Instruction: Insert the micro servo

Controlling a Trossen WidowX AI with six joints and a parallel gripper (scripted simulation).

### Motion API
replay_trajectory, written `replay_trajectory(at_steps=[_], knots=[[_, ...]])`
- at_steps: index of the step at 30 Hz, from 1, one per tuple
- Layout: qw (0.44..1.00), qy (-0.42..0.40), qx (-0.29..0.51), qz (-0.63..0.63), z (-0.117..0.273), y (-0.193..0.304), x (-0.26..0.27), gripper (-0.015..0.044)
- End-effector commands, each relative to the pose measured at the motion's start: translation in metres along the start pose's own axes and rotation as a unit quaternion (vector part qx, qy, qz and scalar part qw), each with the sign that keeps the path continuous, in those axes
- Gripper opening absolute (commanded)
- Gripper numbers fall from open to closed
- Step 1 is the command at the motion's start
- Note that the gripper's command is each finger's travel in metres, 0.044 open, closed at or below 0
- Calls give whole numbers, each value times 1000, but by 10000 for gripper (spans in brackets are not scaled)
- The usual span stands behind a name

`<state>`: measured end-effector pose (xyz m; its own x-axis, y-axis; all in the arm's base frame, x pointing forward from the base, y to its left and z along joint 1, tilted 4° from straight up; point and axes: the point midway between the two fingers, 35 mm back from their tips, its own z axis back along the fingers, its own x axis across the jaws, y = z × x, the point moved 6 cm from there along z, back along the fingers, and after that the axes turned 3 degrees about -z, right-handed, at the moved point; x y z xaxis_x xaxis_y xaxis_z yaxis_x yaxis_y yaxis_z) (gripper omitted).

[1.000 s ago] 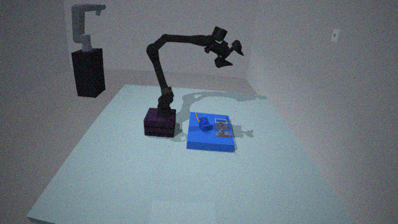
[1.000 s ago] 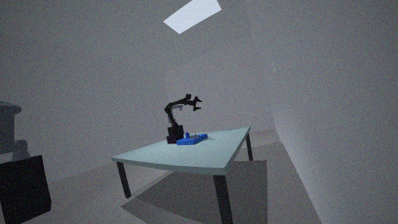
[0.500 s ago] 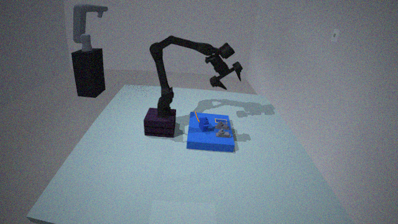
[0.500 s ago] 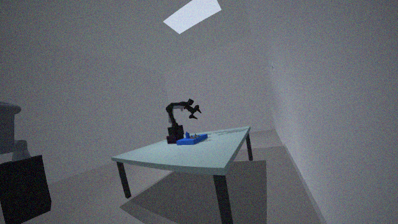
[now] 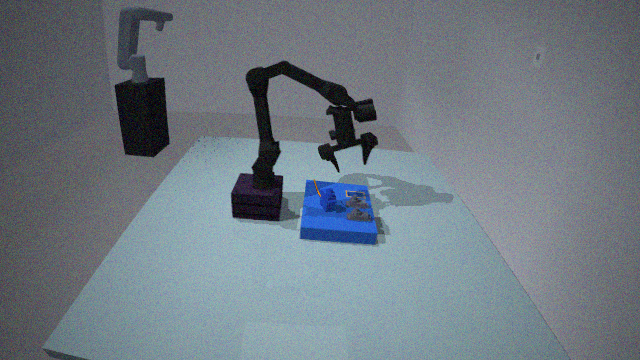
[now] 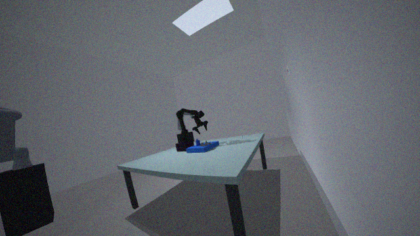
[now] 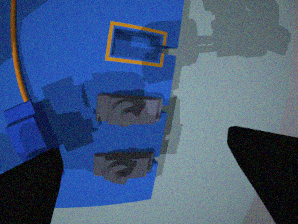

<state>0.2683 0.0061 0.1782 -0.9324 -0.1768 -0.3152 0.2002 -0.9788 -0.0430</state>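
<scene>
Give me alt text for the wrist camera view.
Open, empty gripper hangs over a blue deck, its dark jaws at the bottom corners. An orange-outlined empty pocket sits above two grey seated servos; the loose blue servo with its orange cable lies at left.
</scene>
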Motion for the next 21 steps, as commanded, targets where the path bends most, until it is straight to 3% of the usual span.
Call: replay_trajectory(at_steps=[1,7,21], knots=[[997,-72,-3,32,-13,9,26,440],[986,-150,-20,71,-21,16,57,440],[985,-152,-21,72,-44,15,66,440]])
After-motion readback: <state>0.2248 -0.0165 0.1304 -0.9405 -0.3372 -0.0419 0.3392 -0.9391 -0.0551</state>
